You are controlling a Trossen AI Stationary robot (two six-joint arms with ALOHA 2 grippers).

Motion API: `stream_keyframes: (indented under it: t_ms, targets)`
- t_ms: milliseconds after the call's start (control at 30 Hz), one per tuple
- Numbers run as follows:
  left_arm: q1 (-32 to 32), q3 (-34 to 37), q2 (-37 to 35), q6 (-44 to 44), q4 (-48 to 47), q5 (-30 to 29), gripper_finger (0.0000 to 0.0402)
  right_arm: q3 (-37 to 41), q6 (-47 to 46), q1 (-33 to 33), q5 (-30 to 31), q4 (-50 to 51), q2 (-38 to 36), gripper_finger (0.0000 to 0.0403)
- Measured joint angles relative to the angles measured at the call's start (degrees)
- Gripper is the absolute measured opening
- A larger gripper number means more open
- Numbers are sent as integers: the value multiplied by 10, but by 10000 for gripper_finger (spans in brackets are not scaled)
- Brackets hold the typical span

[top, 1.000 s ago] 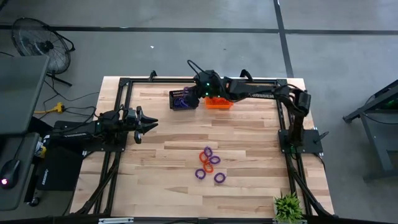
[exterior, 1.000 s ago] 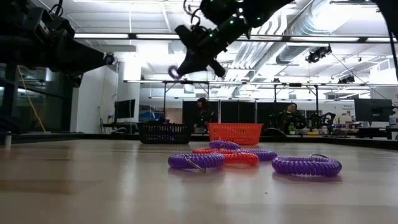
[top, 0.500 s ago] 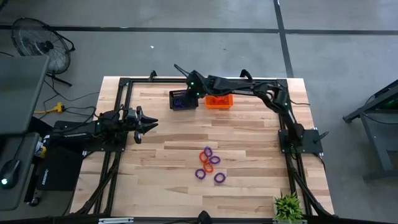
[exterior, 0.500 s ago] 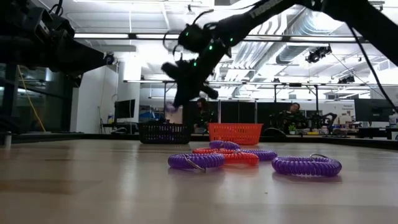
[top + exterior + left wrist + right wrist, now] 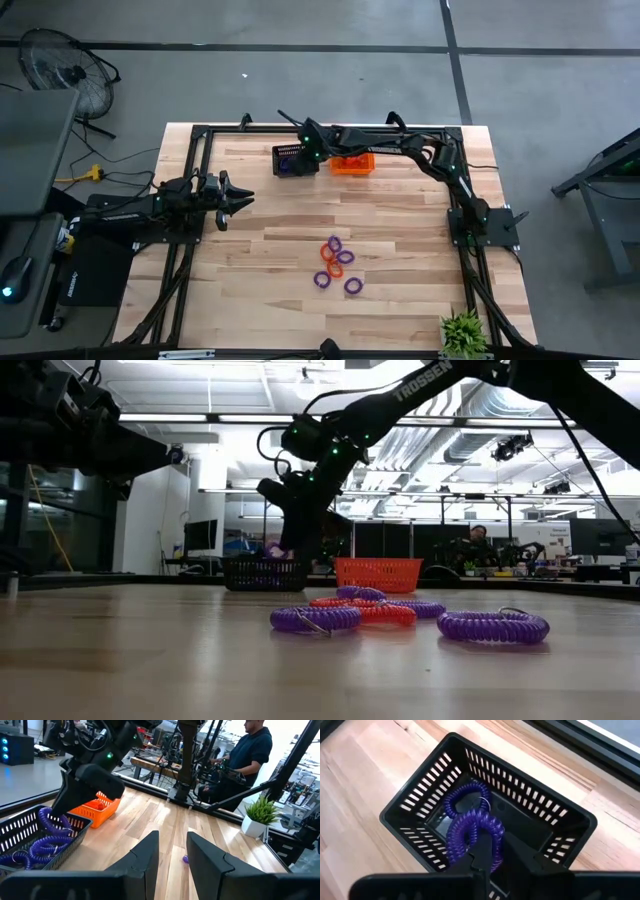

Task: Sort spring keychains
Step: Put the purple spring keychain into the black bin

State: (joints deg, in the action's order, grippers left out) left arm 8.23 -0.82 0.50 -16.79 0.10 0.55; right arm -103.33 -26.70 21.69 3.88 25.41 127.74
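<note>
Purple spring keychain (image 5: pixel 472 837) hangs at the right tool (image 5: pixel 492 862), over the inside of the black mesh basket (image 5: pixel 420 795); its coil sits between the 2 dark fingers (image 5: pixel 482 851), which stand only a narrow gap apart and look barely parted around it. Cannot tell whether the coil is firmly pinched or just resting there. A 2nd purple loop (image 5: pixel 465 800) lies on the basket floor below it.

High view: right tool (image 5: pixel 303 152) is above the black basket (image 5: pixel 292 160) at the far edge of the tabletop (image 5: pixel 250 220), right arm stretched across from the right side. Orange mesh basket (image 5: pixel 353 163) stands just beside the black one, on its right. Left wrist view shows purple coils (image 5: pixel 47 842) in the black basket and something orange in the orange basket (image 5: pixel 97 805).

Remaining keychains (image 5: pixel 336 264) lie in a loose cluster near the middle-front of the tabletop, well apart from both baskets: purple and orange loops mixed, some touching or overlapping. Low view: purple loop (image 5: pixel 315 619) at front left, orange loop (image 5: pixel 375 614) behind it, another purple loop (image 5: pixel 493 626) at right.

Left tool (image 5: pixel 237 198) waits at the left side of the tabletop, well apart from the cluster, fingers (image 5: pixel 145 860) moderately open, gripping nothing.

Potted plant (image 5: pixel 463 331) at the front right corner. A person in a dark shirt (image 5: pixel 252 750) is beyond the tabletop.
</note>
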Motion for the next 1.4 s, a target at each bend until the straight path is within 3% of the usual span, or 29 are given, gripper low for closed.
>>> stream_keyframes:
  t_ms: [500,767,1100,1400]
  targets:
    - [0,0,0,0,0,0,99,0,1,2,-9,0,0,124]
    - [0,0,0,0,0,0,99,-32,3,12,-95,13,0,155]
    - [0,0,0,0,0,0,99,-98,172,-13,-287,147,-1,147]
    - [0,0,0,0,0,0,99,-104,309,-71,-295,305,-1,146]
